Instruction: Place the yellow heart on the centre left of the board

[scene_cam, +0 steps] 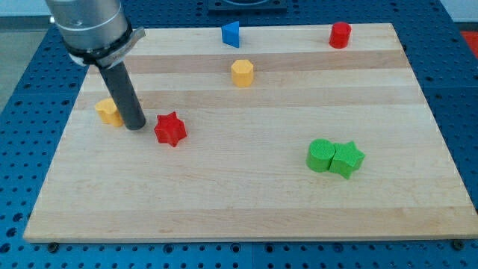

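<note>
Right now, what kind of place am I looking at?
Probably a robotics lab bench: a wooden board with small coloured blocks sits on a blue perforated table, and my tip rests beside a yellow block.

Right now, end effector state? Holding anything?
No gripper, just a rod: my tip holds nothing and sits on the board beside the yellow heart, left of the red star.

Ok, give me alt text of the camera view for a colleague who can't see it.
My tip rests on the wooden board at its centre left, right beside the partly hidden yellow block, with a red star block to the right. Farther off: a yellow hexagon block, blue triangular block, red cylinder and two touching green blocks.
</note>
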{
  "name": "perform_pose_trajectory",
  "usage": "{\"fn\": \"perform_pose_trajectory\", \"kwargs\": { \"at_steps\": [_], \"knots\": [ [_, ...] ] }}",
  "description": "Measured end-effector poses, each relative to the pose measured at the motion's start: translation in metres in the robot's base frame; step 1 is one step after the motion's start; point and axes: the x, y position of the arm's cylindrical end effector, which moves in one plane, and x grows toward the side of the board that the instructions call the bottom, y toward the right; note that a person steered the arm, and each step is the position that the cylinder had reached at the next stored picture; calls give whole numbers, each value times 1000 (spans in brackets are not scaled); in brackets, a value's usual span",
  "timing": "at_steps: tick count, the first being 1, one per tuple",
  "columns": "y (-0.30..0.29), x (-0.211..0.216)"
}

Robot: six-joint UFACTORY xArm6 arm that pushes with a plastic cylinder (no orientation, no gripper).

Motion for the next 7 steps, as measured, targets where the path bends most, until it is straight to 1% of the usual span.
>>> {"fn": "perform_pose_trajectory", "kwargs": {
  "at_steps": [2,5,6,7],
  "knots": [
    [-26,-9],
    [-20,-32],
    [-32,-43],
    [-42,-45]
  ]
}}
